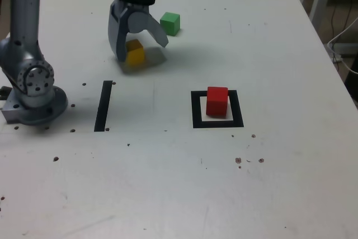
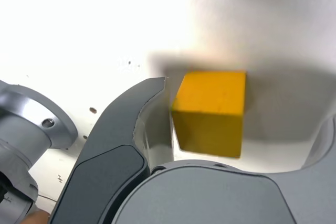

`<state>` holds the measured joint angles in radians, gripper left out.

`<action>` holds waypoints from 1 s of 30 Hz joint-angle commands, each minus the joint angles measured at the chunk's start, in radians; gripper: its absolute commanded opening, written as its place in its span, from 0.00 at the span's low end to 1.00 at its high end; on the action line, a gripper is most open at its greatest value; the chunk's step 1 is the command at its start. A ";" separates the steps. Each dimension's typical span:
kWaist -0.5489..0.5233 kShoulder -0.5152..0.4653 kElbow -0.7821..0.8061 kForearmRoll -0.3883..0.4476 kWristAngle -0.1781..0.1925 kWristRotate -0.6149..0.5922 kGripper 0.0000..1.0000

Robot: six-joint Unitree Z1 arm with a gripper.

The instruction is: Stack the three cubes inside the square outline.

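My gripper (image 1: pixel 141 50) is open, jaws spread wide, nothing gripped, upper left of the exterior view. Yellow cube (image 1: pixel 135 53) sits between the jaws there, on the table (image 1: pixel 291 172). Wrist view shows it near the middle of the frame, closer to one jaw; can't tell if it touches. Jaws are wide so they can straddle the cube, I'd say, ready to close on it.

Red cube (image 1: pixel 217 102) is inside the square outline (image 1: pixel 197 124), right of centre in the exterior view: looks like the base of the stack. It sits near the frame's middle and leaves a flat top to build on. Green cube (image 1: pixel 170 23) is on the table, upper left of the exterior view, just beside the gripper, spare for a later layer.

Next, my call: centre on yellow, then close. Risk: closing off-centre shoves or twists it. Careful near green too.
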<state>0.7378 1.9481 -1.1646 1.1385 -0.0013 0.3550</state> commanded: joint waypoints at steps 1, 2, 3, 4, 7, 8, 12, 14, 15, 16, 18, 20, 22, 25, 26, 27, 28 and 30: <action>0.006 0.014 -0.009 0.008 -0.002 0.006 0.87; 0.007 0.019 -0.013 0.010 -0.002 0.009 0.83; 0.008 0.022 -0.016 0.011 -0.001 0.010 0.79; 0.009 0.025 -0.018 0.013 -0.001 0.011 0.74; 0.009 0.027 -0.021 0.013 0.002 0.012 0.55; 0.009 0.027 -0.021 0.013 0.004 0.012 0.49; 0.007 0.024 -0.022 0.011 0.012 0.014 0.31; 0.007 0.023 -0.020 0.010 0.014 0.015 0.29; 0.006 0.023 -0.018 0.010 0.015 0.015 0.29; 0.006 0.023 -0.017 0.010 0.015 0.015 0.29; 0.004 0.022 -0.014 0.011 0.016 0.015 0.29; 0.003 0.020 -0.012 0.011 0.017 0.015 0.29; 0.001 0.019 -0.011 0.012 0.016 0.015 0.29; 0.000 0.018 -0.010 0.012 0.016 0.015 0.29; 0.000 0.018 -0.009 0.012 0.016 0.015 0.29; -0.001 0.017 -0.009 0.012 0.016 0.015 0.29; -0.002 0.016 -0.009 0.012 0.017 0.015 0.29; -0.006 0.014 -0.009 0.011 0.017 0.015 0.29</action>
<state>0.7362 1.9695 -1.1759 1.1492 0.0134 0.3683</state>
